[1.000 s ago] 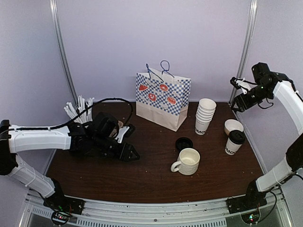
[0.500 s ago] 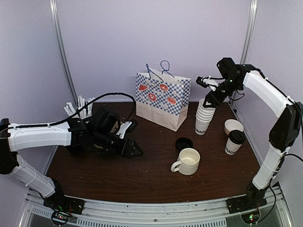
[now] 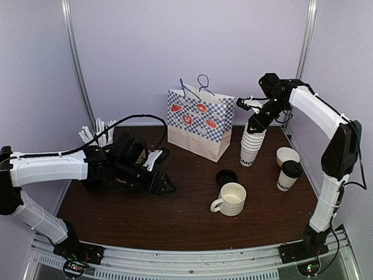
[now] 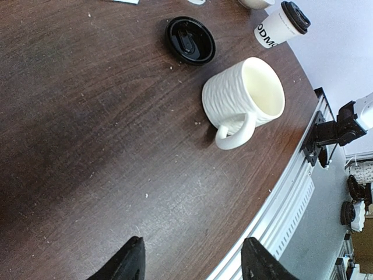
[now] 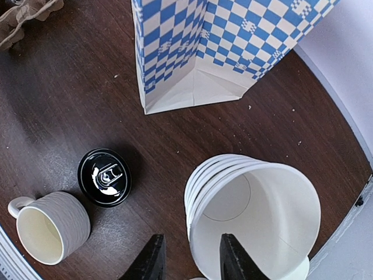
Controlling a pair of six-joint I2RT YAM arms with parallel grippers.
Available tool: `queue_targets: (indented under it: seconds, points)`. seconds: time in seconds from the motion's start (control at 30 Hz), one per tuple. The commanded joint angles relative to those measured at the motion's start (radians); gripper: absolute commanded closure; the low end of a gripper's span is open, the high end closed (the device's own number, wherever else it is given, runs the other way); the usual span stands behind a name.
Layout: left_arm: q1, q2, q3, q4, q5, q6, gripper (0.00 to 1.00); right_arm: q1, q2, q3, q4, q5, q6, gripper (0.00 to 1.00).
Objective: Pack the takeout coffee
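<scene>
Both pairs of jaws stand apart, holding nothing.
The left gripper (image 4: pixel 195 261) hovers wide over the dark wooden table (image 4: pixel 87 146). The right gripper (image 5: pixel 192 259), narrower, straddles the cup stack (image 5: pixel 256 216) rim; contact unclear. The lidded coffee cup (image 3: pixel 289 175) stands far right, lilac walls (image 3: pixel 134 52) behind.
</scene>
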Motion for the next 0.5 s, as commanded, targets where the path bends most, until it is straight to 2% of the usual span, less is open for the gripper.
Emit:
queue_targets:
  seconds: [0.0, 0.1, 0.2, 0.3, 0.47]
  points:
    - [-0.005, -0.002, -0.003, 0.022, 0.017, 0.015, 0.41, 0.007, 0.035, 0.046, -0.036, 0.044, 0.015, 0.66]
    - [-0.005, 0.002, -0.001, 0.016, 0.018, 0.017, 0.41, 0.008, 0.051, 0.054, -0.048, 0.049, 0.018, 0.7]
    - [-0.004, 0.008, 0.0, 0.015, 0.018, 0.017, 0.41, 0.008, 0.053, 0.055, -0.052, 0.044, 0.019, 0.81]
    - [-0.006, 0.015, 0.0, 0.016, 0.02, 0.017, 0.41, 0.008, 0.051, 0.055, -0.053, 0.039, 0.024, 0.88]
    - [-0.004, 0.019, -0.011, 0.062, 0.06, -0.003, 0.4, 0.008, 0.06, 0.055, -0.055, 0.044, 0.029, 0.88]
